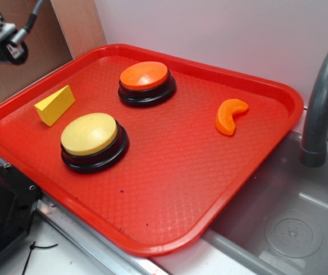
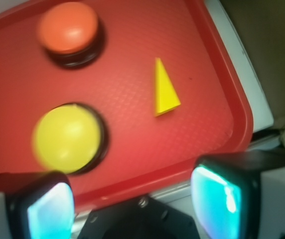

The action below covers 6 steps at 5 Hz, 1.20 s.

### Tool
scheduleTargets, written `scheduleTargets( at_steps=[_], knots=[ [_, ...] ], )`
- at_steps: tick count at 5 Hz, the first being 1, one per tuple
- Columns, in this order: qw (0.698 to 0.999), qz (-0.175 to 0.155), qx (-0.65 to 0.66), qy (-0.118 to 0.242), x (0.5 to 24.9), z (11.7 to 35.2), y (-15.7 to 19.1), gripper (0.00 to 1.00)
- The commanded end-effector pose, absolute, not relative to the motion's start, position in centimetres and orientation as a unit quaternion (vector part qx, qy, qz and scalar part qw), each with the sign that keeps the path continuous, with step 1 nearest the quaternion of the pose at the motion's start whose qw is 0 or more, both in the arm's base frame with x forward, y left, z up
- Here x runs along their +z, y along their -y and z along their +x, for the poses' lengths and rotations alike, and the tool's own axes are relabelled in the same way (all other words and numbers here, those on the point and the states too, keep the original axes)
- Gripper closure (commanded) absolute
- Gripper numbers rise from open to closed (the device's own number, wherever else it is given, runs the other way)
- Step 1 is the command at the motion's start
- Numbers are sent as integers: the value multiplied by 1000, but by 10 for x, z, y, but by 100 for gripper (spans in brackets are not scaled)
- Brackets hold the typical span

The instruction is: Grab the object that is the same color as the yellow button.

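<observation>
Gripper (image 2: 132, 199) off the tray, jaws wide, holding nothing.
Wedge (image 1: 55, 105) lies on the red tray (image 1: 175, 172) near its left rim, just beside the yellow button (image 1: 90, 137) and apart from it. Orange button (image 1: 145, 80) stands behind; orange crescent (image 1: 230, 116) well apart at right. Grey sink (image 1: 290, 223) adjoins the tray.

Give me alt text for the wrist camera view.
A yellow wedge lies on a red tray, right of a yellow button and an orange button. The open hand hovers at the tray's near edge, empty.
</observation>
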State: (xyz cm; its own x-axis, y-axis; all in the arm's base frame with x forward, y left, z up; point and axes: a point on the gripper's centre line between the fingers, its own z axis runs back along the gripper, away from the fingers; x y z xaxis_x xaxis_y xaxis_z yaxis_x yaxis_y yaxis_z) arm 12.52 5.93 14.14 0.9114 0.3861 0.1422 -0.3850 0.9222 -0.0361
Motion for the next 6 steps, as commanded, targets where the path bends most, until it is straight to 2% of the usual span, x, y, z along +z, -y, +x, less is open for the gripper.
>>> scheduleTargets(
  at_steps=[1, 2, 3, 4, 5, 6],
  knots=[
    [967, -6, 236, 93, 96, 156, -95, 0],
    [963, 21, 248, 100, 71, 171, -103, 0],
    [964, 30, 241, 105, 58, 181, -105, 0],
    [965, 46, 244, 86, 39, 183, -105, 0],
    [962, 47, 256, 78, 29, 182, -106, 0],
    [963, 45, 256, 65, 26, 180, -107, 100]
  ],
)
